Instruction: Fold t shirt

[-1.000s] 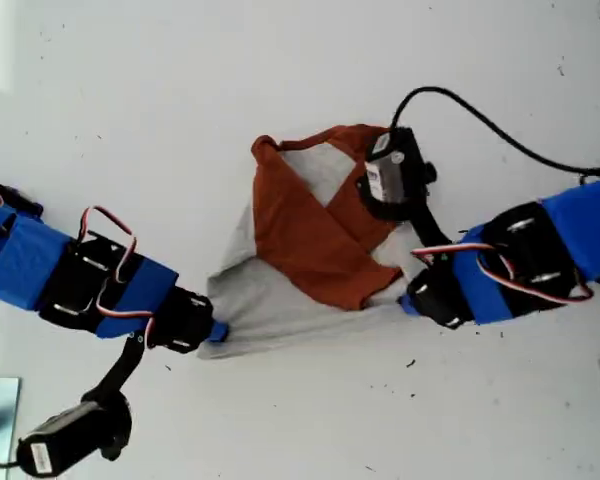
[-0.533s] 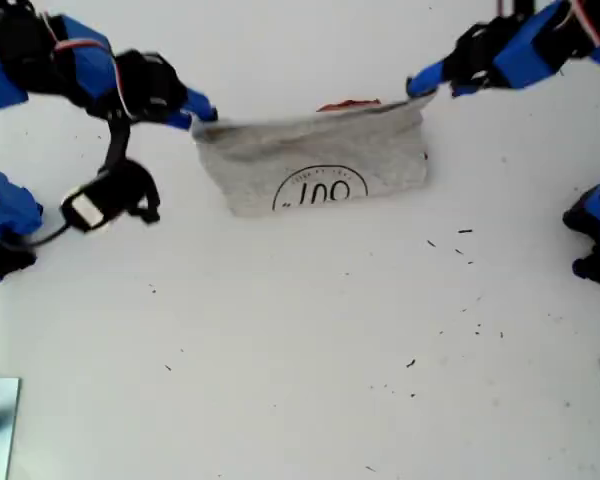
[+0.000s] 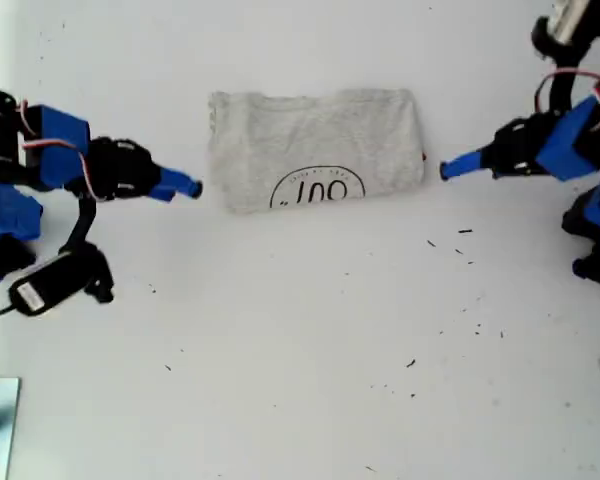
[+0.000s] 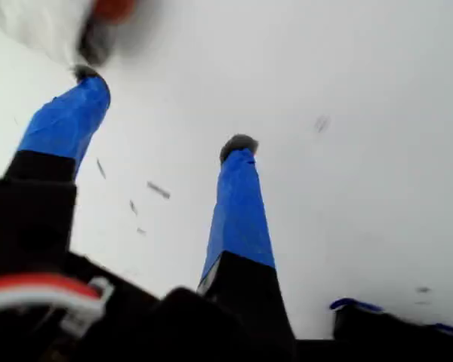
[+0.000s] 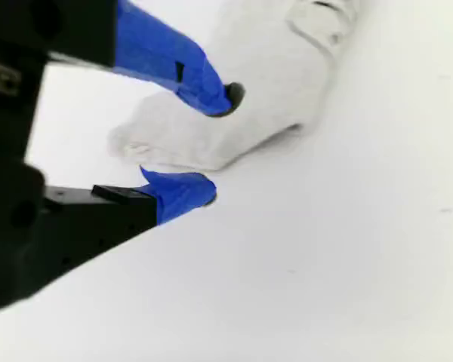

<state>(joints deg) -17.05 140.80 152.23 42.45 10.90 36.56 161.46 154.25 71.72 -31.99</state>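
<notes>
White tabletop (image 3: 300, 380), dotted with small dark specks, fills the exterior view. The t shirt (image 3: 315, 140) lies flat on it as a folded grey rectangle, with part of a black oval logo (image 3: 320, 190) showing at the edge nearer the camera. A sliver of rust-orange shows at the shirt's side toward the exterior view's right.

The first gripper (image 3: 448, 168) sits just beside that orange-edged side, apart from the cloth. In the first wrist view the first gripper (image 4: 162, 109) has its blue-taped fingers spread wide with nothing between them, and the shirt is a blur beyond the tips.

The second gripper (image 3: 190, 188) sits just off the shirt's opposite side. In the second wrist view the second gripper (image 5: 217, 145) is parted and empty, pointing at a corner of the grey cloth (image 5: 272, 68).
</notes>
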